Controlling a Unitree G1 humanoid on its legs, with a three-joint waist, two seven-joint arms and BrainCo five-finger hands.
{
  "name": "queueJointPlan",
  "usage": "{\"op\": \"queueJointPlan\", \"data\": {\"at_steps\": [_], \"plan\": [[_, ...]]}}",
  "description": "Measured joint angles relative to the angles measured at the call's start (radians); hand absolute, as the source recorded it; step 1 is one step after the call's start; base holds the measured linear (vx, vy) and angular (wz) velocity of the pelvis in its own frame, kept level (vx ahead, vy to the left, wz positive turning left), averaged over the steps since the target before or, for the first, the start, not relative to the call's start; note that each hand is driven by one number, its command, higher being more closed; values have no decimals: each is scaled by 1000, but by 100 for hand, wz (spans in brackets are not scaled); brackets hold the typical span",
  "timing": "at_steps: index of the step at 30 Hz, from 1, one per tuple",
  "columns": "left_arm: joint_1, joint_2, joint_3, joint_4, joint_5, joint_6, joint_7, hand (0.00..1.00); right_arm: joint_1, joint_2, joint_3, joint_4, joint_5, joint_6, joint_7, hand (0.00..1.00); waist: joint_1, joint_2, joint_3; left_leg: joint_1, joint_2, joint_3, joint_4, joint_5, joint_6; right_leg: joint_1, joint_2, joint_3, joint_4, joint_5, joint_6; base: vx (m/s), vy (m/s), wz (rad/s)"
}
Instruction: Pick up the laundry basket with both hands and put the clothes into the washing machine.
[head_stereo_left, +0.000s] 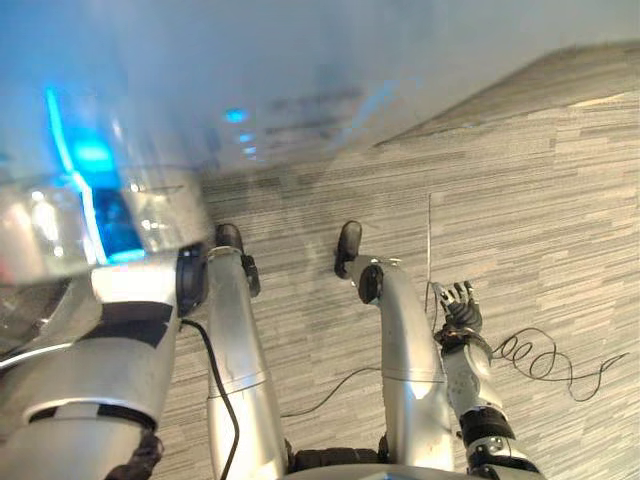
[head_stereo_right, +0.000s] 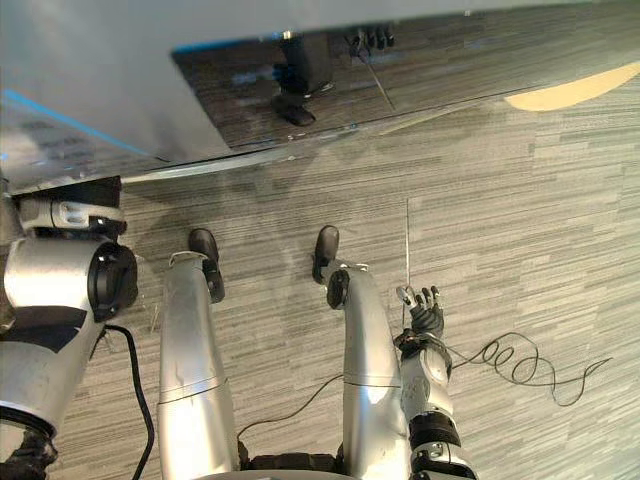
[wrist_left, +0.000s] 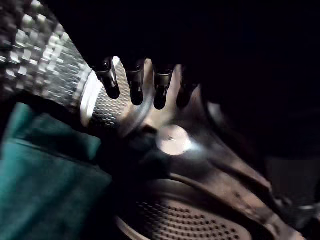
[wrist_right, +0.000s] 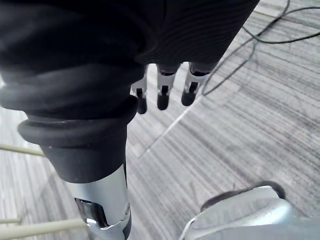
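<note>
Left eye view first: low on the right, the right hand (head_stereo_left: 462, 308), hanging above the grey striped carpet floor (head_stereo_left: 540, 180), fingers fanned and slack, gripping nothing. Up in the top left, a blur of the silver-grey glossy washing machine (head_stereo_left: 130, 110) with a blue glow on its face, and the left arm rising toward it from the bottom corner.

Right eye view: same slack spread of the right hand, wrist under its dark ribbed cover. Across the top, the machine's smooth pale panel, shiny enough to mirror the carpet.

Left wrist view, and straight inside the machine: the left hand (wrist_left: 135, 80) reaching in, silver fingers in a straight row, dark tips aimed toward the polished round hub (wrist_left: 172, 140), holding nothing. All around, the perforated steel drum (wrist_left: 185, 225), embossed and glinting. Off to one side, the teal soft cloth (wrist_left: 40, 180), bunched against the drum wall, apart from the fingertips.

Right wrist view: close in on the right hand's fingers (wrist_right: 162, 90), straight, slightly parted, empty. Dark ribbed cover bulking large in front, fine grey carpet stripes beyond, well clear of the tips.
</note>
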Motion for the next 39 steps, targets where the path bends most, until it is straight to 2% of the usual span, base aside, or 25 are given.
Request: {"op": "queueJointPlan", "data": {"at_steps": [3,4,6,7,9,11,12,13,15,17,19,20,25,28,31,36,39], "plan": [[219,-63,100,66,-3,-8,-4,0,7,-2,18,18,-9,6,-3,0,6,0,0,57,-1,5,-64,18,-7,53,-4,-11,-43,-2,-3,34,-41,20],[306,-103,108,46,-4,-53,-33,0,10,-5,21,18,-12,9,-4,0,7,0,0,79,-5,10,-96,32,-8,72,-13,-19,-55,-4,-8,51,-60,31],[384,-162,123,68,-31,-71,-54,0,8,-12,26,22,-32,12,-6,0,14,0,0,120,-14,16,-133,46,-13,106,-21,-23,-70,-7,-13,52,-51,34],[466,-219,175,105,-62,-91,-71,0,4,-9,31,23,-47,13,-6,0,13,0,0,172,-19,25,-172,60,-16,149,-31,-24,-80,-13,-22,72,-60,32],[571,-298,271,167,-62,-95,-93,0,3,-9,28,36,-53,14,-9,0,23,7,-4,247,-22,38,-220,70,-25,206,-35,-22,-100,-20,-32,86,-86,23],[699,-368,383,231,-103,-70,-111,0,4,-9,22,67,-73,30,-26,0,32,15,-11,353,-50,53,-322,99,-32,283,-60,-25,-133,-29,-39,88,-103,38],[724,-372,391,233,-105,-70,-111,0,3,-7,16,83,-78,35,-28,0,42,16,-11,391,-54,58,-358,112,-33,310,-66,-27,-146,-30,-40,96,-125,54],[810,-377,406,270,-111,-64,-131,0,5,-2,16,117,-88,46,-35,0,51,33,-29,479,-72,59,-428,135,-47,385,-78,-40,-173,-38,-49,89,-116,46],[907,-401,427,300,-119,-60,-149,0,23,3,13,148,-93,53,-40,0,57,56,-81,544,-86,55,-490,154,-46,443,-92,-56,-196,-50,-46,112,-113,47],[1009,-417,422,332,-124,-58,-170,0,49,3,6,198,-123,64,-40,0,69,88,-129,676,-110,53,-598,186,-48,565,-121,-82,-238,-66,-42,140,-77,55],[1096,-420,411,369,-119,-58,-196,0,83,15,3,233,-147,73,-29,0,69,105,-211,774,-123,53,-692,211,-51,657,-138,-106,-284,-77,-32,122,-50,45],[1113,-419,397,369,-119,-58,-198,0,93,20,1,242,-157,74,-21,0,69,110,-232,803,-124,53,-718,221,-53,685,-140,-112,-301,-78,-31,152,-45,35],[1218,-421,189,368,-94,-71,-228,0,194,42,-36,302,-229,112,6,0,64,141,-411,1048,-129,51,-947,296,-37,934,-153,-199,-469,-72,-1,184,-20,36],[1241,-445,127,368,-78,-86,-242,0,214,25,-30,341,-268,119,24,0,56,163,-478,1111,-144,26,-987,300,-32,1031,-162,-241,-534,-67,23,178,56,31],[1245,-467,101,368,-78,-97,-255,0,201,20,-20,378,-283,120,30,0,56,183,-495,1130,-149,-8,-988,300,-32,1102,-155,-280,-592,-48,23,144,36,38],[1258,-466,93,368,-77,-100,-263,0,158,10,22,429,-294,123,42,0,65,208,-497,1127,-144,-78,-984,321,-39,1217,-101,-361,-739,13,23,77,-32,43],[1257,-468,99,369,-64,-101,-264,0,122,-18,51,437,-325,123,41,0,64,210,-485,1095,-182,-137,-987,399,-36,1242,-114,-438,-775,29,24,-26,-24,76]]}}
